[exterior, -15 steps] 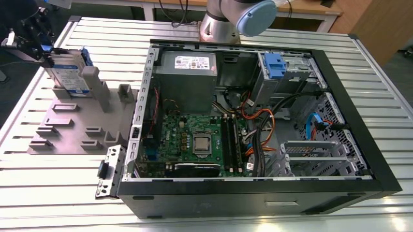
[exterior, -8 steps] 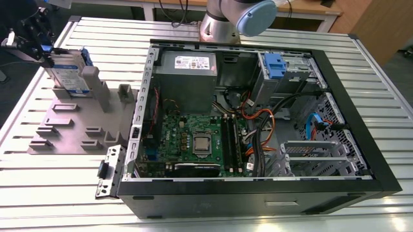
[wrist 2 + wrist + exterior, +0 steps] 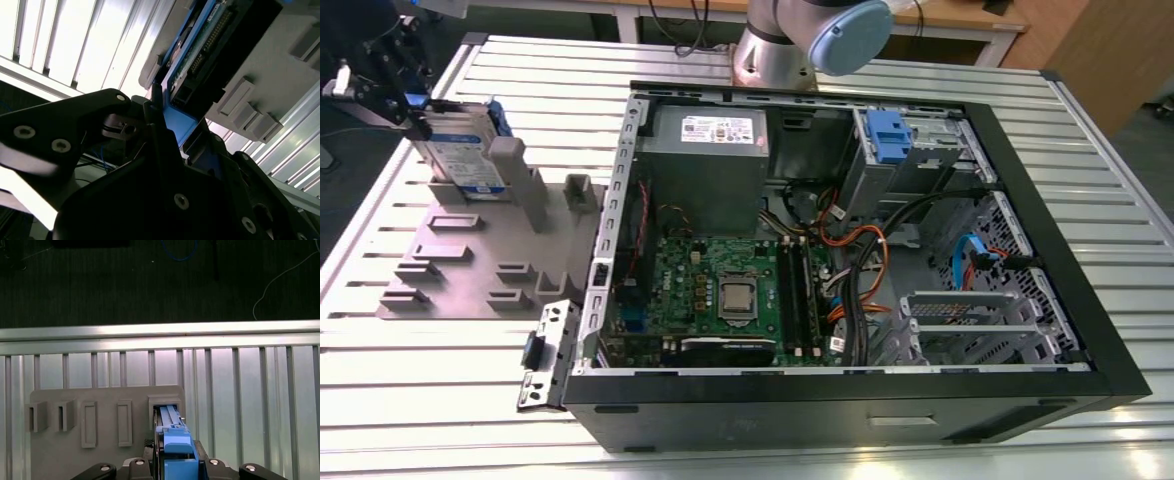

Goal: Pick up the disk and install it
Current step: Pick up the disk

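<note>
The disk [image 3: 464, 150] is a silver drive with a white-and-blue label and blue rails. It stands on edge in a slot of the grey holder [image 3: 480, 260] at the exterior view's left. My gripper [image 3: 416, 105] sits at the disk's upper end, shut on it. In the first wrist view the disk's blue rail [image 3: 177, 447] lies between the black fingers of the gripper [image 3: 178, 462], with its far end down in the holder's slot [image 3: 167, 407]. The second wrist view shows the gripper [image 3: 172, 135] with a finger [image 3: 155, 115] pressed against the blue rail [image 3: 180, 125].
An open computer case [image 3: 1067, 300] lies to the exterior view's right of the holder. It contains a grey power supply [image 3: 707, 135], a green board [image 3: 720, 290], cables, and a drive bay with a blue part [image 3: 887, 135]. Everything rests on a slatted metal table [image 3: 440, 390].
</note>
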Action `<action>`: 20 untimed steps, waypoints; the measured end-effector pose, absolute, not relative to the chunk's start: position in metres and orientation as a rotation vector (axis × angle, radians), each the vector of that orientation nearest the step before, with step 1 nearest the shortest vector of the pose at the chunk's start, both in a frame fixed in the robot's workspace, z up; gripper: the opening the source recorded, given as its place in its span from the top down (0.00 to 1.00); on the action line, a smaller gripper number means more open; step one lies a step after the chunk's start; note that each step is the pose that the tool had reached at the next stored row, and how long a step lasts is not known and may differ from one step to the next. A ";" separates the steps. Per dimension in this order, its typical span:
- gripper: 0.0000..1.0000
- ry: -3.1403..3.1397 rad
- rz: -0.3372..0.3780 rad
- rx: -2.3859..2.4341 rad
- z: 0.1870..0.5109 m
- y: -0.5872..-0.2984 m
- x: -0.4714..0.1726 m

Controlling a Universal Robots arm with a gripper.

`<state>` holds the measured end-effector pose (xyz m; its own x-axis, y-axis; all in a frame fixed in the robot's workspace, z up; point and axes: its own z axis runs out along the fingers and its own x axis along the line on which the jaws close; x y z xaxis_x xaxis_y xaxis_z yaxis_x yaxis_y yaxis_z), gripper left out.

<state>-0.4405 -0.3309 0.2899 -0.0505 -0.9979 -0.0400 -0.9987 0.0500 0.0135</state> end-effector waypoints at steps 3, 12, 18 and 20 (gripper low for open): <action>0.59 2.262 0.058 -2.151 0.290 -0.331 -0.440; 0.54 2.262 0.058 -2.151 0.290 -0.331 -0.440; 0.62 2.262 0.058 -2.151 0.290 -0.331 -0.440; 0.63 2.262 0.058 -2.151 0.290 -0.331 -0.440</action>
